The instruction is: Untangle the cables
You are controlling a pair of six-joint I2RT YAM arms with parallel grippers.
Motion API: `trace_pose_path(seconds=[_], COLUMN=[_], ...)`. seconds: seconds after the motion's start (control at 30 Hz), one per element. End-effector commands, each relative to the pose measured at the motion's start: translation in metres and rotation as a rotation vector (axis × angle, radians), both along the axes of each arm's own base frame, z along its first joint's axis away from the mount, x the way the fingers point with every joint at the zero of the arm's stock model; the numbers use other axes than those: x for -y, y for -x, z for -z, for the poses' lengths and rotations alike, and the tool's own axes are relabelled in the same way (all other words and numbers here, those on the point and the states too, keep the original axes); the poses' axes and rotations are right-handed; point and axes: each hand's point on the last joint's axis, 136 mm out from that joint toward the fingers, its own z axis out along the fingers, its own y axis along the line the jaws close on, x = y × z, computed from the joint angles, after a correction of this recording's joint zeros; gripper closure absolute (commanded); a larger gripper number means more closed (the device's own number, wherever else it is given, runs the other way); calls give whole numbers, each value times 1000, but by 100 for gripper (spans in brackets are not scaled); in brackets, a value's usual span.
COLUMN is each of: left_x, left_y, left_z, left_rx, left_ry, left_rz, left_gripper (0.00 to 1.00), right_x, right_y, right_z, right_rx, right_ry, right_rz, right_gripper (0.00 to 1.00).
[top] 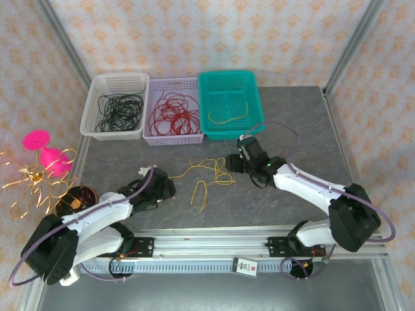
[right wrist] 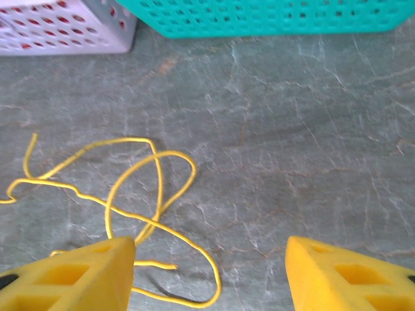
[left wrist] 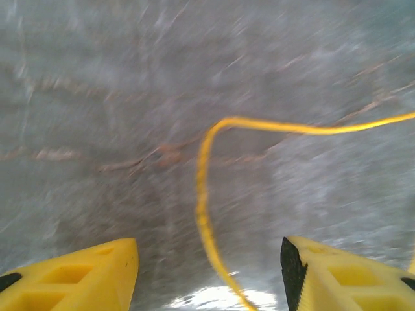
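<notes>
Left gripper (left wrist: 209, 253) and right gripper (right wrist: 211, 253) — jaws of both apart — flank the yellow cables (left wrist: 200, 194), where pinching crossed strands could tighten the snarl, not loosen it.

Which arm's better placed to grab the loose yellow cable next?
Left, likely. The yellow cable runs straight through the open left gripper; the open right gripper has the loops mostly off toward one finger.
</notes>
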Motion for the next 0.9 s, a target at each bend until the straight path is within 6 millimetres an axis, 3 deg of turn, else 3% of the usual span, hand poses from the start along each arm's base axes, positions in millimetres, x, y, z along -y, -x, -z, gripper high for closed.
trace_pose_path(seconds=[0.0, 0.17, 0.27, 0.37, 0.53, 0.6, 0.7, 0.87], left_x=[5, 11, 11, 4, -1, 0, -3, -2], left_y=[-7, -21, -30, -39, -53, -55, -52, -50], left_z=[0, 5, 4, -7, -29, -29, -17, 2], left_rx=[18, 32, 49, 97, 168, 166, 136, 84], left_ry=[29, 13, -4, -32, -73, -81, -109, -129], left_rz=[-35, -30, -45, -84, -108, -99, -101, -95], left_gripper=[38, 44, 56, 71, 78, 79, 69, 73], right_x=[-15, -23, -24, -24, -26, -27, -29, -31], right_y=[-13, -15, -14, -14, -15, -16, -18, -20], right_z=[-21, -29, -37, -48, -65, -72, -78, -80], right_rx=[54, 73, 98, 131, 181, 196, 214, 218], right_ry=[-62, -83, -100, -122, -161, -169, -175, -173], right_rz=[-17, -42, -53, -59, -62, -68, -74, -81], right_gripper=[38, 38, 38, 38, 38, 39, 38, 38])
